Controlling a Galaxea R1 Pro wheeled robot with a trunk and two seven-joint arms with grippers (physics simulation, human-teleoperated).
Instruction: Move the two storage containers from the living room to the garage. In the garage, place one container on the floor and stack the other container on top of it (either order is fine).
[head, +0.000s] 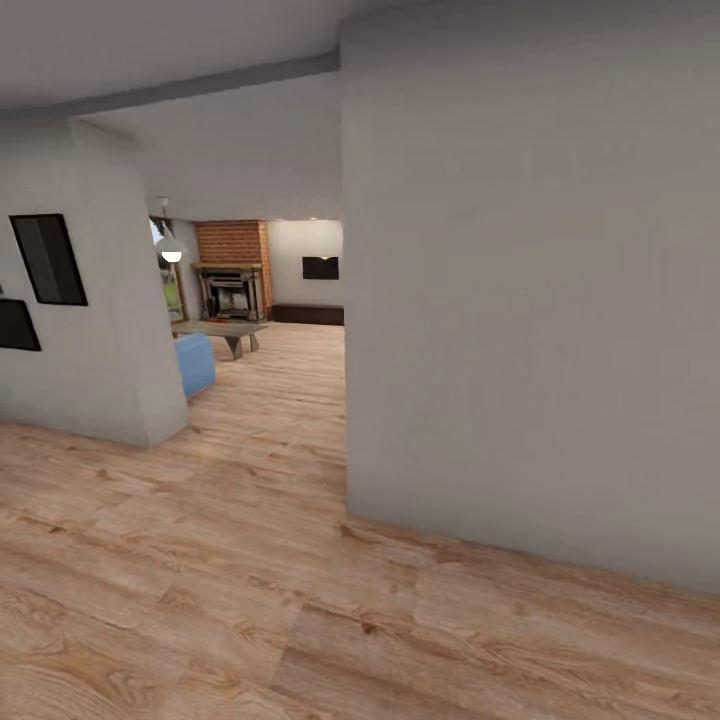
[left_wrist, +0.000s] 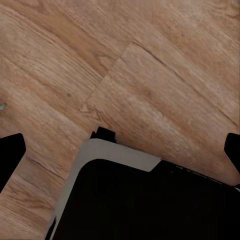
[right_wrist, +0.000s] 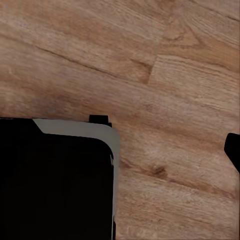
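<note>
Currently, near to far, we list:
Grippers: two; left gripper (left_wrist: 120, 150) spread wide and empty over the plank floor (left_wrist: 150, 75); right gripper (right_wrist: 235, 150) shows one fingertip, so we cannot tell its opening or load.
Robot base: one dark, pale-edged corner (left_wrist: 115, 155) below each wrist.
Walls: two; grey wall (head: 530, 300) just ahead at right, pillar (head: 100, 300) at left.
Sofa: one, blue (head: 196, 364).
Low table: one (head: 222, 330).
Lamp: one (head: 171, 250).
Fireplace: one, brick (head: 233, 270).
Bins: none seen; we judge them deeper in the living room.
Risk: we may clip the near wall corner by turning early.
</note>
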